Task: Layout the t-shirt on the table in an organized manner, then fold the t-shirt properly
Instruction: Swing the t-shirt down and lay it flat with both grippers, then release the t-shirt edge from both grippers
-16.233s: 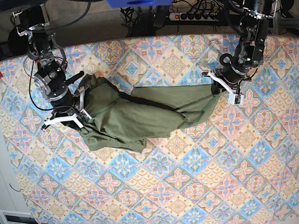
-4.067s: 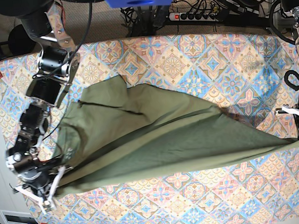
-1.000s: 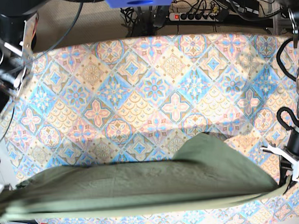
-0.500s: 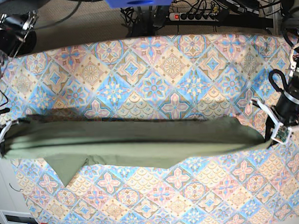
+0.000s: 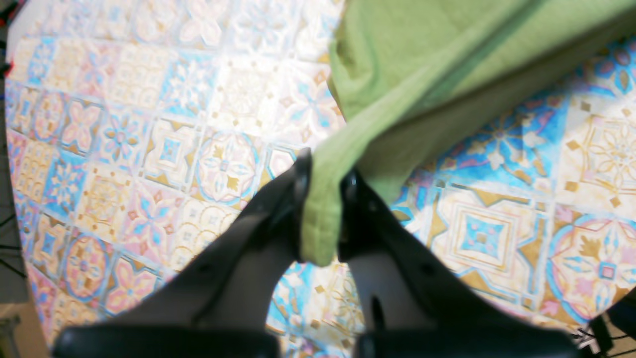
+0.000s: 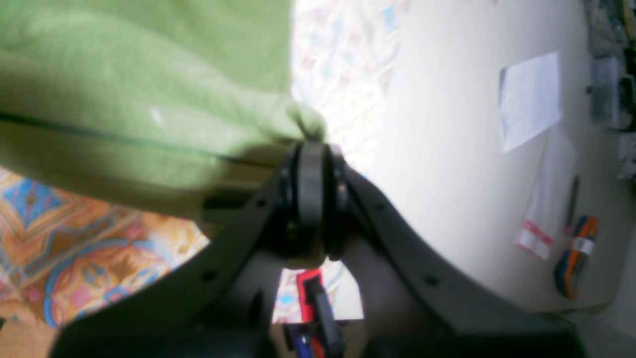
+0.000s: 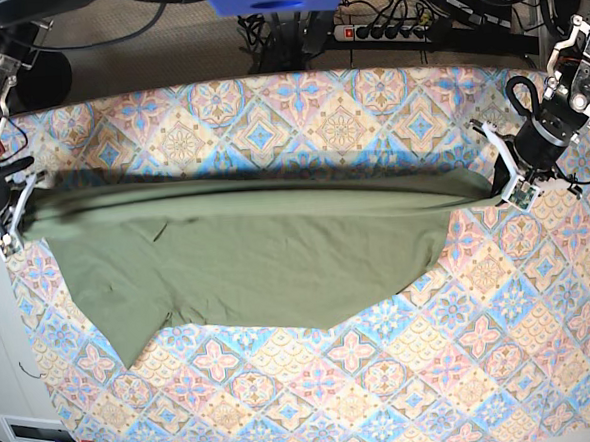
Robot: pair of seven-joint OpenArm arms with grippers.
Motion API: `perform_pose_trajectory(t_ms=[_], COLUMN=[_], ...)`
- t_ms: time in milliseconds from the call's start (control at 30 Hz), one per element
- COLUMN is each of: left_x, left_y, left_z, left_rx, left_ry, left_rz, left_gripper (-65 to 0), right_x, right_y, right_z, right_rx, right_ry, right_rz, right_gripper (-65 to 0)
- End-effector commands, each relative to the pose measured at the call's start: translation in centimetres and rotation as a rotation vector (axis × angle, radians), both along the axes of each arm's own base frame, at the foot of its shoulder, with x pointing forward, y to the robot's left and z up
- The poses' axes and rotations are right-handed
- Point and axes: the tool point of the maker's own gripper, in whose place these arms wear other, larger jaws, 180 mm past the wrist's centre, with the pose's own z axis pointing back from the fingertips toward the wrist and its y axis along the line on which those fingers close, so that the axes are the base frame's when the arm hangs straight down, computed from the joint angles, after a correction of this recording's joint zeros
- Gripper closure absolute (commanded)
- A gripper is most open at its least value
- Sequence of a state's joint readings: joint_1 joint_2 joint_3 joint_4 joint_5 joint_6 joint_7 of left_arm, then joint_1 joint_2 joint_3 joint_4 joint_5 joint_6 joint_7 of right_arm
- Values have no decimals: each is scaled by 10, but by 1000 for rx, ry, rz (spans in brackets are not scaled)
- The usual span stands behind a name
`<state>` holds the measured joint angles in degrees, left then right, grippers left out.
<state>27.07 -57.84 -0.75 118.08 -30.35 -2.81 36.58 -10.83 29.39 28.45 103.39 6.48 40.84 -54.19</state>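
Olive t-shirt (image 7: 247, 254) stretched over table (image 7: 385, 376), left gripper (image 5: 323, 199) and right gripper (image 6: 310, 149) clamped on its ends

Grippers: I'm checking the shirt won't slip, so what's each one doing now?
Left gripper: shut on the t-shirt, pinching a folded edge.
Right gripper: shut on the t-shirt at its other end.

1. No text, brand, number or sign is legible in any view.
2. The white paper sheet (image 6: 529, 101) on the pale floor beside the patterned table (image 6: 343, 74) is too blurred to read.
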Motion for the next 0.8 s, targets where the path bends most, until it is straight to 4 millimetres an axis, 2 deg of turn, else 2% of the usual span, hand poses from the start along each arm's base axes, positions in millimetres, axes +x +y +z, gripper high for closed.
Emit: perform_pose_trajectory(t_ms=[0, 167, 267, 333, 467, 500, 533, 600, 767], left_x=[8, 10, 17, 11, 0, -8, -18, -34, -60], left_y=[3, 10, 0, -6, -15, -16, -15, -16, -9], left_z=[12, 4, 2, -10, -25, -33, -40, -52, -69], left_rx=[8, 71, 67, 89, 115, 118, 122, 138, 205], left_ry=[-51, -83, -108, -63, -19, 7, 34, 78, 135], left_rz=[10, 31, 32, 12, -26, -31, -35, -48, -74], left_gripper=[0, 0, 0, 0, 0, 0, 0, 0, 0], right_x=[7, 7, 2, -3, -8, -8, -13, -33, -73], right_y=[-7, -9, -13, -15, -18, -18, -17, -15, -15], right_z=[18, 15, 3, -7, -11, -12, -16, -34, -59], right_rx=[-37, -34, -20, -37, -67, -69, -70, -72, -74], right_ry=[-44, -33, 5, 56, 87, 92, 109, 181, 298], right_rz=[1, -8, -27, -38, -43, -43, -40, -31, -27], right_gripper=[-7, -7, -7, -7, -7, -7, -7, -7, -7])
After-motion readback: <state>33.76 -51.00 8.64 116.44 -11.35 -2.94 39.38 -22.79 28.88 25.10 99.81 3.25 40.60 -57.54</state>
